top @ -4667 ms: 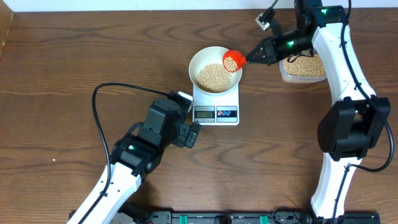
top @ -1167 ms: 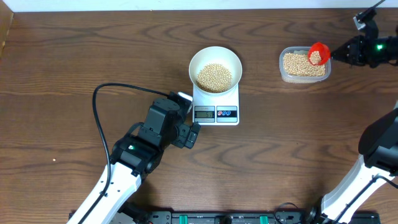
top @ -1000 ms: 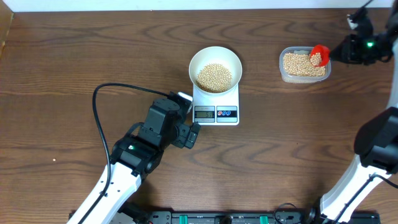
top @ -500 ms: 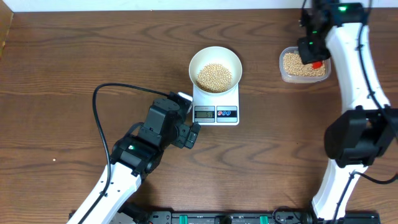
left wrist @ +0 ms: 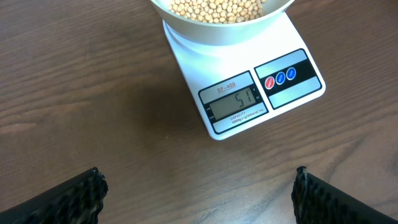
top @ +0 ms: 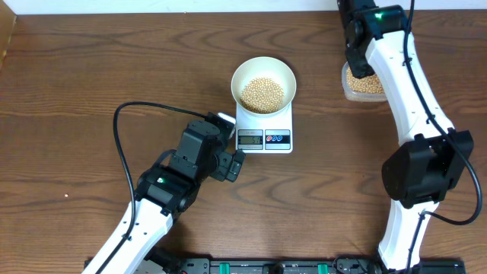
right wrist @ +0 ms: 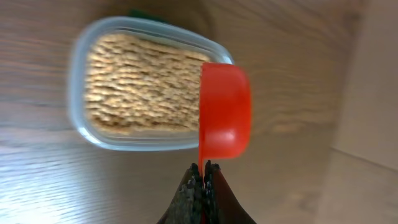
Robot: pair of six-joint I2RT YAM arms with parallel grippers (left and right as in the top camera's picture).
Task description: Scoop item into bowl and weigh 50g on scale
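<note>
The round white bowl (top: 240,71) of pale-tan beans (top: 262,93) is sitting on the flat white digital scale (top: 264,138), upper centre overhead. The right gripper (right wrist: 204,173) is pinching a red plastic scoop (right wrist: 224,112) by its handle at the edge of a clear plastic tub (right wrist: 79,74). The left gripper (left wrist: 199,190) is gaping, empty.

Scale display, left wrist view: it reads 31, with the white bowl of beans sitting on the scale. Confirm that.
Not right. The display reads 51, not 31; the left wrist view shows it. The rest holds: the white bowl of beans sits on the scale.
</note>
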